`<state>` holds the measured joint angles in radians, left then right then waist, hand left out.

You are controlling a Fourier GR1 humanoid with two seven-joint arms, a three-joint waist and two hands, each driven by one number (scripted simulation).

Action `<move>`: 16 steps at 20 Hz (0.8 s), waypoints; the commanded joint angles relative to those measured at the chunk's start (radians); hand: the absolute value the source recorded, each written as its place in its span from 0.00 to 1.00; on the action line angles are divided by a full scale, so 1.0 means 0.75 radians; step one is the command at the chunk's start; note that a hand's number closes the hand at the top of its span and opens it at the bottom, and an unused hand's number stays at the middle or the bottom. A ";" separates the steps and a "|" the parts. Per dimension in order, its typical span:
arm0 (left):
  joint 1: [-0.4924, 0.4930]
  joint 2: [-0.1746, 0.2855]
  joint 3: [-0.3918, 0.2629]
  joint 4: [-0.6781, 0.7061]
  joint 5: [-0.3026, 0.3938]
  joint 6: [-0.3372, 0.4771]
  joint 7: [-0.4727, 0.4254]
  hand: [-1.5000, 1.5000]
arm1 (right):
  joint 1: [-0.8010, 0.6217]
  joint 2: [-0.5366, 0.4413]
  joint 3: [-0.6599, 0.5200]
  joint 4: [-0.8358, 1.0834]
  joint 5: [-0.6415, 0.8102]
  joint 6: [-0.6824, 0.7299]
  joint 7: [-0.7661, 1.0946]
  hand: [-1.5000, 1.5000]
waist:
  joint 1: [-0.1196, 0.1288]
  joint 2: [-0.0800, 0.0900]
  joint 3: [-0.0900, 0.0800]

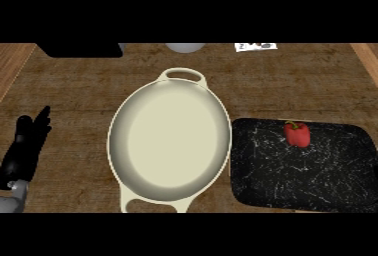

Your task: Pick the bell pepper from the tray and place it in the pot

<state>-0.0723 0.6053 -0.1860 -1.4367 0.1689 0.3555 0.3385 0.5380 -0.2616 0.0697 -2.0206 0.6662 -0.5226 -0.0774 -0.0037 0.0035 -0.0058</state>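
One hand in your view: the left hand [26, 145], low at the left edge, fingers straight and pointing up, holding nothing and touching nothing but air above the wooden counter [74, 85]. You get no sight of the right hand.

Bell pepper [297, 134]: red, green stem upward, lying on the black white-veined tray [303, 175], in its upper middle part, well apart from the hand.

Pot [170, 145]: cream, oval, a handle at each end, standing mid-counter between hand and tray. Its right rim sits just beside the tray's left edge. You see nothing inside it.

Along the far edge you can note a black block [80, 49], a pale round object [184, 47] and a small white card [255, 46].
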 commanded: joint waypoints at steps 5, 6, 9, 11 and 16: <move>-0.088 -0.045 0.006 0.067 -0.055 -0.009 0.034 0.50 | -0.067 -0.026 0.145 -0.291 0.317 0.441 0.581 0.00 | 0.002 -0.001 0.005; -0.041 -0.022 0.046 0.028 -0.010 -0.068 0.030 0.50 | -0.141 0.010 0.140 -0.279 0.334 0.466 0.650 0.00 | 0.010 -0.003 0.006; 0.043 -0.090 0.055 0.043 -0.050 -0.056 -0.070 0.50 | -0.232 0.063 0.131 -0.207 0.354 0.504 0.708 0.00 | 0.011 -0.005 0.007; -0.048 -0.118 0.056 0.052 -0.098 -0.055 0.000 0.50 | -0.333 0.094 0.136 -0.141 0.386 0.532 0.741 0.00 | 0.007 -0.004 0.008; -0.012 -0.168 0.091 0.031 -0.148 -0.069 0.011 0.50 | -0.407 0.067 -0.009 0.061 0.245 0.518 0.606 0.00 | 0.006 -0.004 0.008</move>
<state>-0.0904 0.5162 -0.1305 -1.4122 0.0859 0.3060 0.3470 0.3049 -0.2016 0.1304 -2.0766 0.9038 -0.1516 0.4122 0.0012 0.0001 -0.0003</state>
